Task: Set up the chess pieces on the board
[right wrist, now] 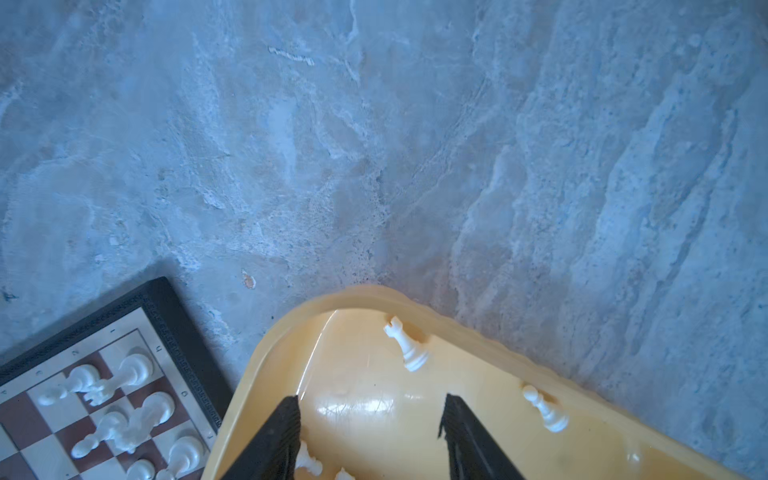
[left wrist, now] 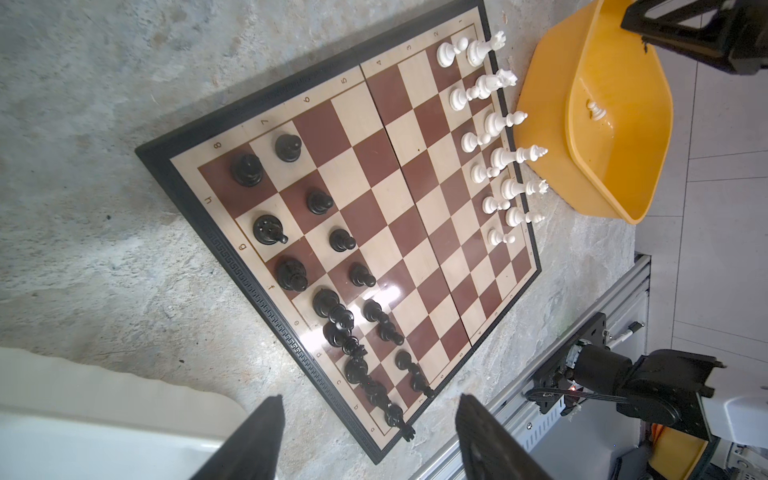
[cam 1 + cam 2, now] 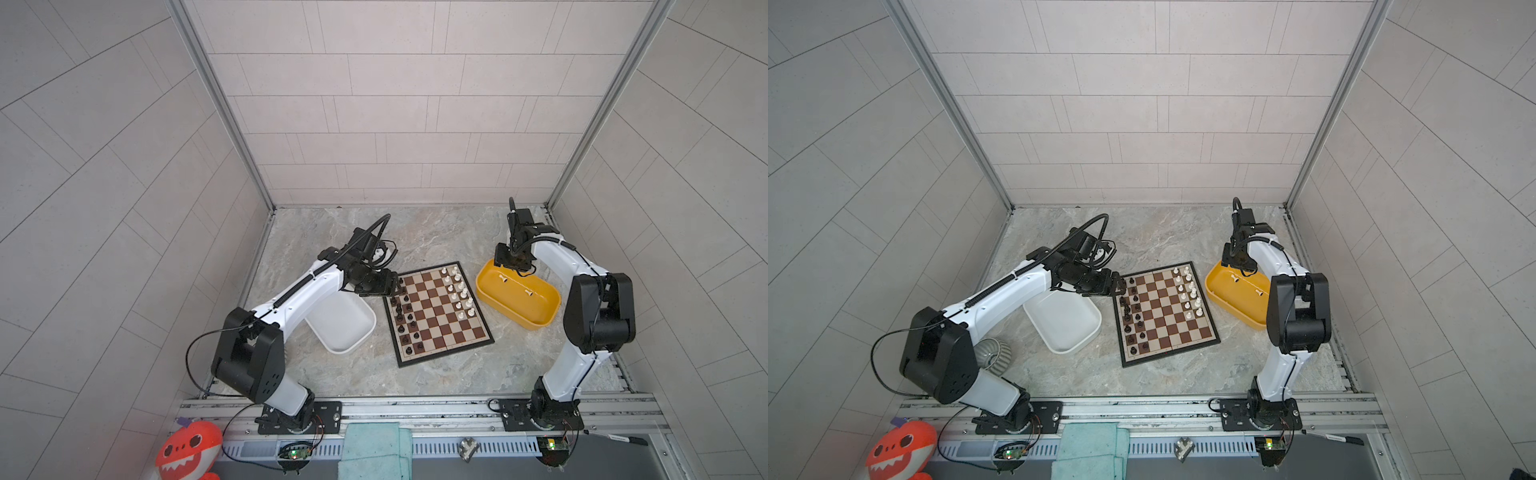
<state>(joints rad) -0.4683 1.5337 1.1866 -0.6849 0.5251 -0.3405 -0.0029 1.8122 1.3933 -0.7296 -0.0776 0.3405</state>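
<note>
Over yellow tub [image 1: 365, 293], right tool [image 1: 370, 399] gapes empty — left tool [image 2: 370, 399], likewise released, at board [image 3: 436, 316] edge beside white tub [image 3: 345, 328].

one board [image 3: 451, 330] sits on the desk [image 3: 436, 232], with one white tub [image 3: 345, 328] and one yellow tub [image 3: 538, 309] beside it. i count twelve white pieces [image 2: 494, 124] standing on the board and four more in the yellow tub, two only partly in view. the black pieces [image 2: 269, 229] look like sixteen, though they crowd together.
</note>
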